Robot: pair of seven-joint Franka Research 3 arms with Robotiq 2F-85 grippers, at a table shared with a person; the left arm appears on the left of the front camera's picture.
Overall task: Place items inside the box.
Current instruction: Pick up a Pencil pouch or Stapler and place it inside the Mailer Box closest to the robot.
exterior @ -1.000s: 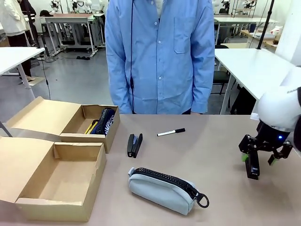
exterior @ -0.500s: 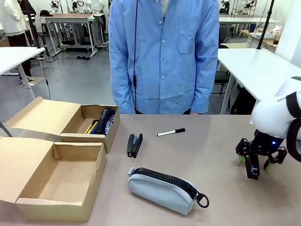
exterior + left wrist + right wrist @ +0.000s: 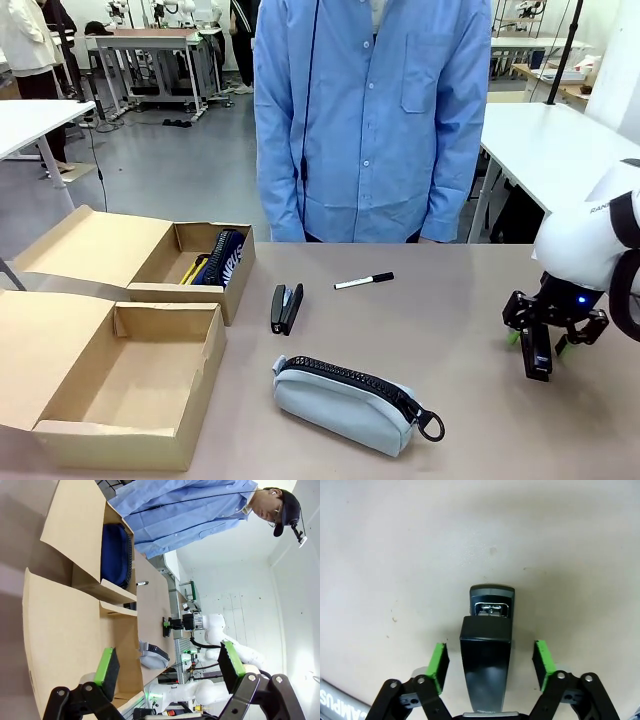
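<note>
A black stapler [image 3: 490,610] lies on the table at the right, and my right gripper [image 3: 490,662] stands open astride it, with a gap between each green pad and the stapler's sides. From the front the same gripper [image 3: 537,345] sits low over that stapler [image 3: 537,362]. A second black stapler [image 3: 285,308], a black-and-white marker [image 3: 363,281] and a light grey zip pouch [image 3: 350,400] lie mid-table. A navy pouch [image 3: 225,258] and something yellow [image 3: 192,268] lie in the far cardboard box [image 3: 190,292]. My left gripper [image 3: 169,664] hangs open and holds nothing, off to the left of the boxes.
The near cardboard box [image 3: 215,350] stands at the front left with its lid flap folded out. A person in a blue shirt [image 3: 375,120] stands at the far edge of the table. Bare tabletop lies between the grey pouch and the right gripper.
My right gripper has sunk lower over the stapler and shifted slightly left. The person has stepped to the right. The things on the table have not moved.
</note>
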